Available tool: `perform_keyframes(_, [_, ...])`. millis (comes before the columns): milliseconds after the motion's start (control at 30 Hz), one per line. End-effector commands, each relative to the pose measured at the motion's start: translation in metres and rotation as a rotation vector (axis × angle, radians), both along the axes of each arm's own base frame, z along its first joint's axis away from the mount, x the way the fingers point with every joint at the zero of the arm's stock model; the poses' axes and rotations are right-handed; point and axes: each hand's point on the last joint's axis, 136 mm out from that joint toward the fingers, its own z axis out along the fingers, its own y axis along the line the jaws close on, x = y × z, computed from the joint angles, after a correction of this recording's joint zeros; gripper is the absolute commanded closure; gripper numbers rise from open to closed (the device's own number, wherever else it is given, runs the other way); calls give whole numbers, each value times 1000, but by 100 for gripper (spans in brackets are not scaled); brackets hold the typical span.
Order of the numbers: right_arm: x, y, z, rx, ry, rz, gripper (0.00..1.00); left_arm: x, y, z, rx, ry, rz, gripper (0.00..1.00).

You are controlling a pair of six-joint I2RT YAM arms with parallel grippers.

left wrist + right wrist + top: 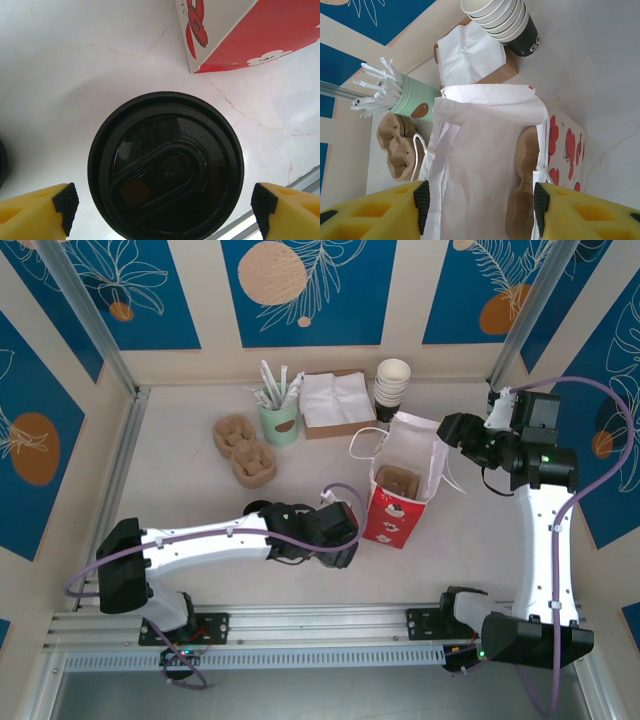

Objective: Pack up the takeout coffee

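The takeout coffee's round black lid (165, 167) faces straight up at me in the left wrist view; its body is hidden beneath the lid. My left gripper (164, 207) is open and straddles it, with a small gap between each pad and the lid's rim. From above, the left gripper (340, 543) hangs just left of the red-and-white bag (395, 515), covering the cup. My right gripper (480, 200) is part open by the bag's white upper wall (485, 160), at the bag's back right (455, 430). A brown pulp carrier (525, 200) lies inside the bag.
Along the back stand a stack of white cups (392, 385), a box of napkins (335, 402) and a mint cup of wrapped straws (280, 420). Pulp carriers (245, 448) lie back left. A squat black puck (258, 508) sits beside the left arm. A metal rail (320, 625) borders the near edge.
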Motion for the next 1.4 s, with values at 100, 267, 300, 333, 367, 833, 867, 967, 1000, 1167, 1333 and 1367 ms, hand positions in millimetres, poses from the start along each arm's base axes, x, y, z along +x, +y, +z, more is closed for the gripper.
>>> perform_keyframes(100, [-2,4,-5,20,19,24,41,-2,-7,2,-6,-2,10,10])
perform_keyframes(267, [-2,3,-9,24,28,24,41,-4,-10,-1,2,-2,7,14])
perform_keyframes(300, [-2,3,-10,24,29,23,41,-4,-11,-1,3,-2,8,15])
perform_keyframes(333, [-2,3,-10,25,30,22,41,-4,-11,-2,6,-1,8,15])
perform_keyframes(367, [-2,3,-11,25,33,22,41,-4,-12,-2,9,0,7,15])
perform_keyframes(833, [-2,1,-12,42,39,19,41,-2,-15,-4,26,-10,10,13])
perform_keyframes(867, [-2,1,-13,44,40,20,41,-2,-14,-5,29,-9,12,13])
perform_keyframes(967, [-2,1,-13,44,41,18,41,-2,-13,-7,33,-9,17,13])
perform_keyframes(1000, [-2,2,-13,45,42,20,41,-1,-13,-7,33,-10,20,13])
perform_keyframes(1167, [-3,1,-13,48,44,20,41,-3,-14,-13,38,-2,16,18])
perform_keyframes(1333, [-3,2,-13,49,45,21,41,-4,-11,-21,55,9,22,19])
perform_keyframes(1367, [-3,2,-14,50,48,20,41,-4,-10,-22,58,11,23,18])
